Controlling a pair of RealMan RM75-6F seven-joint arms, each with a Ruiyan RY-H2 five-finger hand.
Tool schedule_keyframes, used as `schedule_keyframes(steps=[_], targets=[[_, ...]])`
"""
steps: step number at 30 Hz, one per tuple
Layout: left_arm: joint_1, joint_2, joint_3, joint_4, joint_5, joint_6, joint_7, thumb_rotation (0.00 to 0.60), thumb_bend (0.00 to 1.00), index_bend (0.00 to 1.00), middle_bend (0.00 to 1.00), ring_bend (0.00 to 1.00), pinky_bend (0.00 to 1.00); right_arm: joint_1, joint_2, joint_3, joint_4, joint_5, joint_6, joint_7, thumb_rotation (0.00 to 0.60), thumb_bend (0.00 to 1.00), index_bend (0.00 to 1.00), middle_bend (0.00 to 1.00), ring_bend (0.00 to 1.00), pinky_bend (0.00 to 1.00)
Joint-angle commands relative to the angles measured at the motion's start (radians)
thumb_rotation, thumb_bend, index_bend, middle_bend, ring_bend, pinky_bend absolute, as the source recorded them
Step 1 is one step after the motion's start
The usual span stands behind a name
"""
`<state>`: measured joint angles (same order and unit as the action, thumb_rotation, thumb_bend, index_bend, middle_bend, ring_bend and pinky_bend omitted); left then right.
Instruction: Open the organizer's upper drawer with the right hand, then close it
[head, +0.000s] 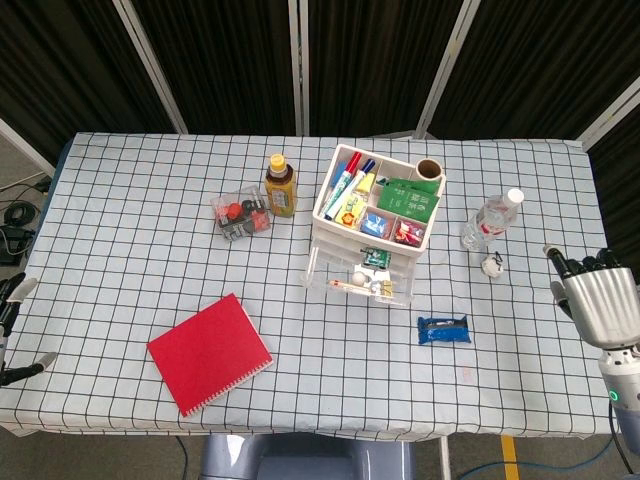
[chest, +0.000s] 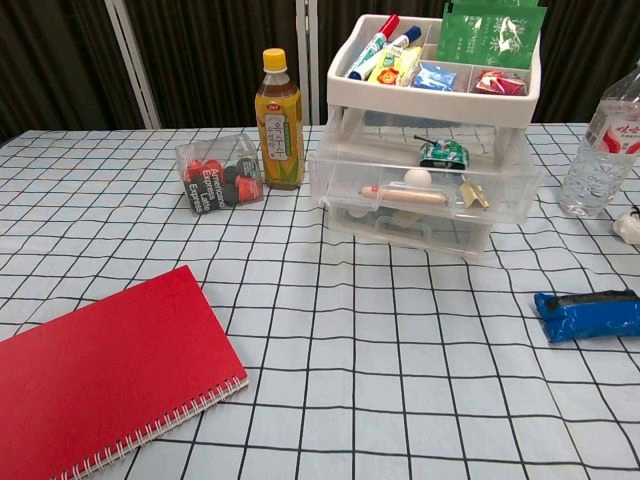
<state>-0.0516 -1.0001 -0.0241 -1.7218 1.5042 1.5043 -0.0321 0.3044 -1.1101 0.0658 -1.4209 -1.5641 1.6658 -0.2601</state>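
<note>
The white organizer (head: 372, 215) (chest: 432, 95) stands mid-table, its top tray full of markers and packets. Its clear upper drawer (head: 357, 277) (chest: 425, 188) is pulled out toward me and holds a toy tank, a ball and a stick. My right hand (head: 598, 303) hovers at the table's far right edge, well clear of the organizer, fingers apart and holding nothing. Only a few fingers of my left hand (head: 12, 330) show at the far left edge, spread with nothing between them. Neither hand appears in the chest view.
A small white object (head: 492, 265) (chest: 628, 226) lies beside a water bottle (head: 490, 220) (chest: 603, 150). A blue packet (head: 443, 329) (chest: 588, 314) lies in front of the organizer. A tea bottle (head: 280, 186), a clear box (head: 241, 214) and a red notebook (head: 210, 353) occupy the left half.
</note>
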Motion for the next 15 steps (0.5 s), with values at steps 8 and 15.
schedule_keyframes(steps=[8, 15], targets=[[0.006, -0.035, 0.0, 0.047, -0.009, 0.004, 0.01, 0.6, 0.16, 0.0, 0.0, 0.0, 0.0, -0.118, -0.109, -0.046, 0.104, -0.051, 0.089, 0.184, 0.6, 0.14, 0.06, 0.06, 0.01, 0.03], [0.002, -0.057, -0.005, 0.073, -0.01, 0.002, 0.012, 0.6, 0.16, 0.0, 0.0, 0.0, 0.0, -0.152, -0.088, -0.067, 0.062, -0.01, 0.03, 0.209, 0.6, 0.09, 0.0, 0.0, 0.0, 0.0]])
